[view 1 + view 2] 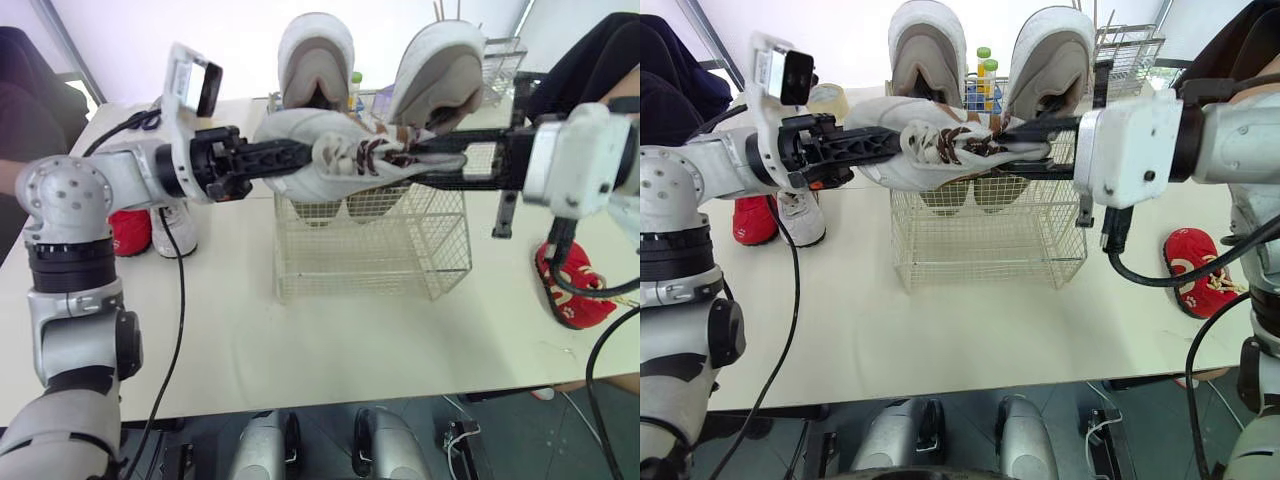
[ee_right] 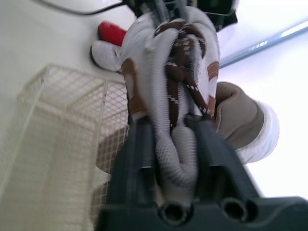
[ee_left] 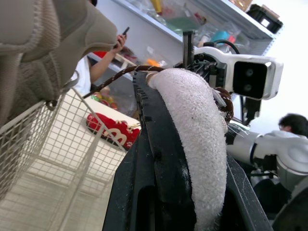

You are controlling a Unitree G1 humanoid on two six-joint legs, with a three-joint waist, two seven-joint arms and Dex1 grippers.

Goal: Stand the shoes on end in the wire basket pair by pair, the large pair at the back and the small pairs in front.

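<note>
- Your left gripper (image 1: 300, 157) has its jaws clamped on one end of the white shoe with brown laces (image 1: 345, 150). In the left wrist view the fleecy white fabric is squeezed between the two black fingers.
- Your right gripper (image 1: 428, 160) is closed on the other end of the same shoe. In the right wrist view the fingers pinch the padded opening, and the laces run away between them.
- With one grip coming in from 9 o'clock and the other from 3 o'clock, the shoe hangs on its side, level, in the air above the wire basket (image 1: 370, 255). I judge this two-handed hold is there so you can turn the shoe toe-down or heel-down before lowering it.
- The large pair (image 1: 315, 60) stands on end at the 12 o'clock side of the basket, soles outward, so the back row looks done. The held shoe is just in front of them, over the 6 o'clock half, where the small pairs belong.
- That front half shows no shoe inside that I can see, so this would be the first small shoe in.
- On the table (image 1: 300, 340), at 9 o'clock from the basket, a small white shoe (image 1: 175, 228) waits beside a red shoe (image 1: 128, 232). Another red shoe (image 1: 570, 290) lies at 4 o'clock.
- Mind the laces: they could catch on the wire rim as you lower the shoe.
</note>
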